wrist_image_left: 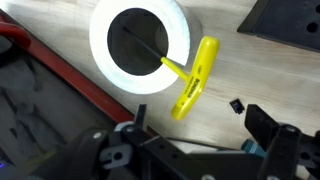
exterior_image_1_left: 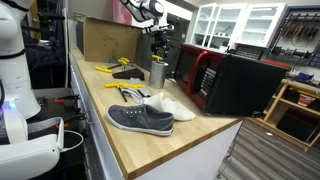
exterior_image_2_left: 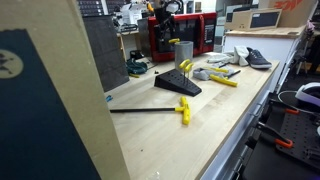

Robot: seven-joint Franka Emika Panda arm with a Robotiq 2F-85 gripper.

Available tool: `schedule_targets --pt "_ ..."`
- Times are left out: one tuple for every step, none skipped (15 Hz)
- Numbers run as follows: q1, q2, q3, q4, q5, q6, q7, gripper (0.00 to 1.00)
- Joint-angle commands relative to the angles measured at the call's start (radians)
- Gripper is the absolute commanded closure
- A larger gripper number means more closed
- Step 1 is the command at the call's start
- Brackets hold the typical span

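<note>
**Wrist view shows an open pincer above a cup holding a yellow T-handle key**

Wrist view: the gripper (wrist_image_left: 198, 118) looks straight down. Its dark fingers (wrist_image_left: 262, 125) are spread wide apart and clamp nothing. Beyond them stands the metal cup (wrist_image_left: 100, 40), seen from above as a pale ring around a dark hollow. The T-handle key (wrist_image_left: 194, 78) leans in it, its thin shaft running down into the hollow. Its yellow handle lies over the rim on the side toward the fingers, clear of both. A black wedge (wrist_image_left: 283, 20) cuts into the upper corner.

In an exterior view, the gripper (exterior_image_1_left: 157, 42) hangs just above the metal cup (exterior_image_1_left: 157, 73), which stands on the wooden workbench (exterior_image_1_left: 200, 140) close beside the red-and-black microwave (exterior_image_1_left: 225, 82). A grey shoe (exterior_image_1_left: 140, 119) lies nearer the front edge.

In an exterior view, the metal cup (exterior_image_2_left: 182, 50) stands before the microwave (exterior_image_2_left: 195, 30). The black wedge (exterior_image_2_left: 177, 86) and another yellow-handled tool (exterior_image_2_left: 183, 108) lie nearer the camera. The gripper is too blurred here to tell how it stands.
</note>
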Motion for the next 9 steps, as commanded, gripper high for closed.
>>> schedule_targets --pt "-0.004 -0.011 -0.004 -0.008 -0.012 -0.012 0.021 0.0" --pt "0.004 -0.016 -0.012 -0.012 -0.032 -0.015 0.037 0.0" --pt "0.01 -0.019 -0.015 -0.011 -0.042 -0.026 0.052 0.0" --pt "0.016 -0.017 -0.019 -0.007 -0.058 -0.033 0.069 0.0" --pt "0.024 -0.016 -0.021 -0.002 -0.075 -0.042 0.084 0.0" --pt "0.029 -0.012 -0.021 0.005 -0.09 -0.054 0.101 0.0" --pt "0.034 -0.007 -0.019 0.014 -0.098 -0.07 0.116 0.0" --pt "0.041 -0.001 -0.015 0.024 -0.106 -0.084 0.126 0.0" --pt "0.049 0.004 -0.012 0.032 -0.111 -0.096 0.137 0.0"
